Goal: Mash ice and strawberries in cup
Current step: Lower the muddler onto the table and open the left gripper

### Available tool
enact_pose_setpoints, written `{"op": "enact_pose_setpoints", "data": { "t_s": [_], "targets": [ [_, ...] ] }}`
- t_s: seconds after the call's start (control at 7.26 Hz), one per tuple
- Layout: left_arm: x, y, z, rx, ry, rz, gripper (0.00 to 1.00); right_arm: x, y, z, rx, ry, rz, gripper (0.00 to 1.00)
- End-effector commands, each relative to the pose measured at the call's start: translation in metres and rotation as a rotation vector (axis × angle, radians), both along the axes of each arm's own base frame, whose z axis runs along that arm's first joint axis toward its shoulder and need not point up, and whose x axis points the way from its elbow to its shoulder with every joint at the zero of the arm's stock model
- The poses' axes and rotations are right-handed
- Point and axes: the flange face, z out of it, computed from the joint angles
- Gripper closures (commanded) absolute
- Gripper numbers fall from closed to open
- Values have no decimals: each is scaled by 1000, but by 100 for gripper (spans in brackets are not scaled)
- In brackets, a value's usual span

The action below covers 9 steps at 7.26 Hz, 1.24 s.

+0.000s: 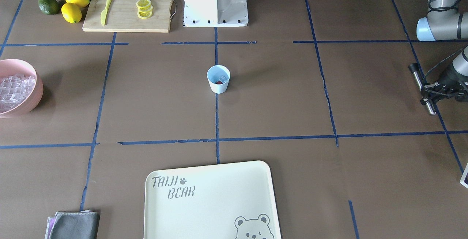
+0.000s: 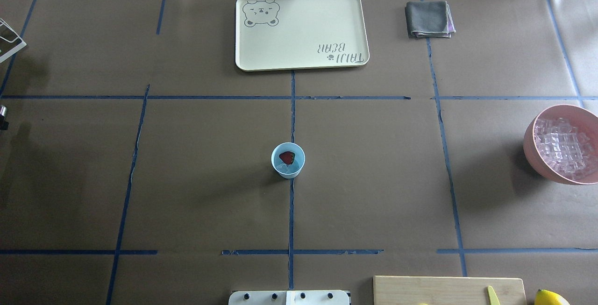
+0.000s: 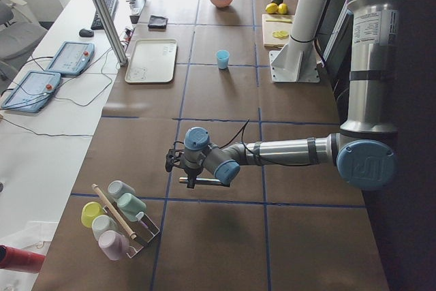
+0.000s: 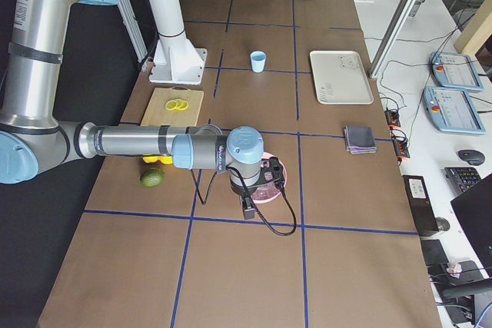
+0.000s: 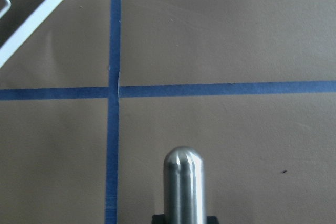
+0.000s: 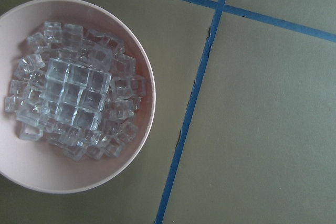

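The cup stands upright in the middle of the bench, on a blue tape line, with the strawberry and some ice inside. We see the left claw closed around a metal rod, well apart at the left end. The right claw hangs above the pink bowl; it is open.

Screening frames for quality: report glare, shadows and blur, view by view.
Exterior front-facing: the white robot base is blown out. Overhead exterior: the cup throws a soft shadow toward lower left; the strawberry is legible. Left wrist-mounted: the metal rod shows bright streak highlights, slightly soft. Right wrist-mounted: the ice in the pink bowl is sharp; the table looks green-tinted.
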Motion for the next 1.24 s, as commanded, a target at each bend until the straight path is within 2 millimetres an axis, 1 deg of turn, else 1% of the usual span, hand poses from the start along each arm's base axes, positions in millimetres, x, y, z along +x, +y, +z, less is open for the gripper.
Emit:
{"op": "enact_pose_setpoints", "data": {
  "t_s": [0.0, 0.28, 0.41, 0.55, 0.69, 0.83, 0.96, 1.1],
  "targets": [
    [2, 0, -4, 13, 1, 10, 0, 0, 0, 0, -1, -1, 1, 0],
    [3, -2, -14, 24, 15, 18, 0, 0, -1, -1, 2, -1, 1, 0],
    [7, 1, -23, 16, 62, 52, 0, 0, -2, -2, 4, -1, 1, 0],
    [2, 0, -23, 51, 63, 90, 0, 0, -2, -2, 4, 0, 1, 0],
    [-10, -2, -20, 77, 42, 123, 0, 0, -2, -2, 2, 0, 1, 0],
    [-43, -8, -19, 99, 30, 145, 0, 0, -3, -2, 5, 0, 1, 0],
    [-79, -14, -27, 124, -5, 167, 0, 0, -3, -2, 4, 0, 1, 0],
    [-130, -14, -35, 112, -45, 173, 0, 0, -3, -2, 4, -1, 1, 0]
  ]
}}
